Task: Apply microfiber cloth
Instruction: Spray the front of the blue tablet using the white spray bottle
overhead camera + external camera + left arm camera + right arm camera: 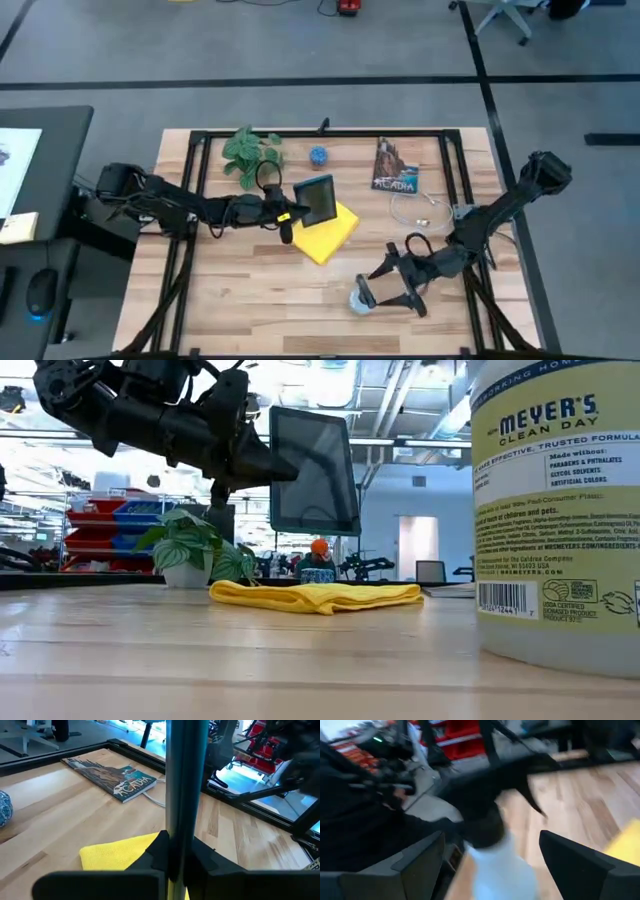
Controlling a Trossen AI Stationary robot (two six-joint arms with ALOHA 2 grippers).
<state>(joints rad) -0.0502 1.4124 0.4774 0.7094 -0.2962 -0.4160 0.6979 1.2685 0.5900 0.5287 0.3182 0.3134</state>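
Observation:
My left gripper (297, 212) is shut on the dark tablet (318, 200) and holds it raised over the microfiber cloth (325, 236). The cloth is bright yellow and lies rumpled flat on the wooden table (315, 595). In the low view the tablet (312, 470) stands upright in the air beside my left gripper (265, 465). My right gripper (387, 285) is open near the table's front right. Its fingers stand on either side of the small clear spray bottle (495, 860) without touching it; the bottle (360, 299) rests on the table. My left gripper pinches the tablet's left side edge (182, 842) between its two fingers (157, 852). The fingers come level from the table's left. The tablet is lifted clear above the yellow cloth (117, 855), standing upright on edge.
A potted plant (250, 152), a blue ball (318, 155), a book (395, 166) and a white cable (415, 210) lie toward the far side. The spray bottle stands close to the low camera. Black frame rails (200, 180) border the table.

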